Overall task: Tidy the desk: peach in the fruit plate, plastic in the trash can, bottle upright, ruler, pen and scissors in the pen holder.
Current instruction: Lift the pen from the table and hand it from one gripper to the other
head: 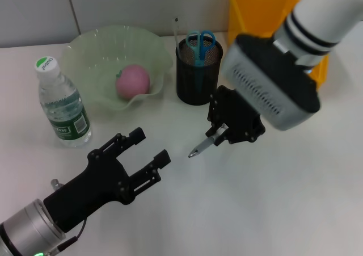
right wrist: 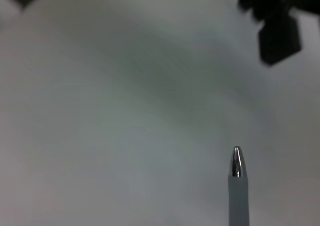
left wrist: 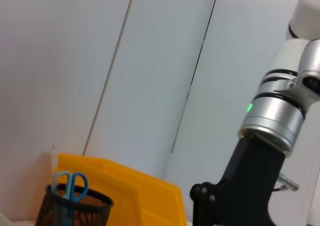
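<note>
My right gripper (head: 222, 133) is shut on the silver-grey pen (head: 203, 145), which slants out over the white desk (head: 255, 199) in front of the black mesh pen holder (head: 198, 74). The right wrist view shows the pen (right wrist: 238, 186) tip-first over the bare desk (right wrist: 125, 136). The scissors (head: 199, 43) and a white pen stand in the holder. The peach (head: 133, 80) lies in the green fruit plate (head: 91, 51). The bottle (head: 61, 104) stands upright at the left. My left gripper (head: 152, 145) is open, low over the front left of the desk. The plastic is out of view.
The yellow trash can (head: 264, 9) stands behind and to the right of the pen holder. In the left wrist view I see the pen holder (left wrist: 75, 208) with the scissors (left wrist: 70, 183), the trash can (left wrist: 130, 196) and my right arm (left wrist: 260, 186).
</note>
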Available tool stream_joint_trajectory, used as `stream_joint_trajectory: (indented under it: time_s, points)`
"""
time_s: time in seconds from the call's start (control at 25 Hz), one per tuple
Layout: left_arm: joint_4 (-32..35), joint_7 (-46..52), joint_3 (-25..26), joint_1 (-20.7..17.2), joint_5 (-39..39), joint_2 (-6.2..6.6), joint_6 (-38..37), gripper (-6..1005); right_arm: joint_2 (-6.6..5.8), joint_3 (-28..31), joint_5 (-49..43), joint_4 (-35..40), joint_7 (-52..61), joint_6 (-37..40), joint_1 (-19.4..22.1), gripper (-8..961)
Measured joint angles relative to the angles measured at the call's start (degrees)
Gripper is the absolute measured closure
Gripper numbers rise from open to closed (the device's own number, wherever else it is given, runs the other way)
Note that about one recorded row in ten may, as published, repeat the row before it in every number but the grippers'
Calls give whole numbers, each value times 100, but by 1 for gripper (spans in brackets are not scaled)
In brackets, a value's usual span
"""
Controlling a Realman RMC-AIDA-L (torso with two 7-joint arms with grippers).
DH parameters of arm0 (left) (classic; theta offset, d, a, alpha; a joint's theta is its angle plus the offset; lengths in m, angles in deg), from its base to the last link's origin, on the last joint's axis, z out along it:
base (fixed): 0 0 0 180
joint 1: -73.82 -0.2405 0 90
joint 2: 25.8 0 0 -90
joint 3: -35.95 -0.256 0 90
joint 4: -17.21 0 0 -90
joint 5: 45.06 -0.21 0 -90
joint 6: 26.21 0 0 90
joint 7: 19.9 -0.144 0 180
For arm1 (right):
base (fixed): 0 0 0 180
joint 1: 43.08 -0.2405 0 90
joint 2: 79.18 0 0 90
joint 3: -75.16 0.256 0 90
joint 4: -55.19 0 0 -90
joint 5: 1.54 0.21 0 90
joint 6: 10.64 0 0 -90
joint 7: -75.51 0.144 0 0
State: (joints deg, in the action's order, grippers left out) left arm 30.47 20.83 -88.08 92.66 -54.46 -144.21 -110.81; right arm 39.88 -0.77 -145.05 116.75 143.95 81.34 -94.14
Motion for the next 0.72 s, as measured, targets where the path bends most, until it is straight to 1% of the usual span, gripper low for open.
stream_joint_trajectory:
  time_s: [0.08, 0.12, 0.16, 0.28, 0.32, 0.36, 0.44, 0.52, 0.56, 0.64, 0.68, 0.72]
  points:
    - [1, 0, 56, -12, 0, -2, -48, 244, -1, 278, 337, 241, 137, 167, 182, 833]
    - [2, -2, 111, -31, 0, -3, -87, 245, -6, 561, 686, 405, 286, 283, 355, 833]
    - [2, -2, 111, -31, 0, -3, -87, 245, -6, 561, 686, 405, 286, 283, 355, 833]
    - [7, -6, 132, -22, -6, -5, -126, 245, -6, 1032, 1181, 526, 551, 392, 572, 832]
    - [10, -6, 133, -1, -27, 1, -209, 245, -6, 1372, 1486, 546, 783, 472, 702, 832]
    - [10, -6, 133, -1, -27, 1, -209, 245, -6, 1372, 1486, 546, 783, 472, 702, 832]
    - [-7, -6, 135, 6, -39, 11, -312, 245, -6, 1669, 1709, 498, 928, 555, 829, 832]
    - [-38, -8, 135, 6, -40, 17, -375, 245, -1, 1891, 1918, 424, 1096, 581, 1069, 832]
    - [-54, -11, 135, 6, -41, 20, -394, 245, -1, 1891, 1918, 424, 1096, 581, 1069, 832]
    - [-65, -42, 135, 7, -46, 21, -416, 245, 4, 1992, 2068, 390, 1277, 581, 1268, 832]
    - [-67, -62, 135, 6, -47, 21, -437, 245, 4, 1992, 2068, 390, 1277, 581, 1268, 833]
    - [-70, -89, 135, -9, -42, 21, -487, 245, 4, 2041, 2205, 349, 1331, 580, 1379, 833]
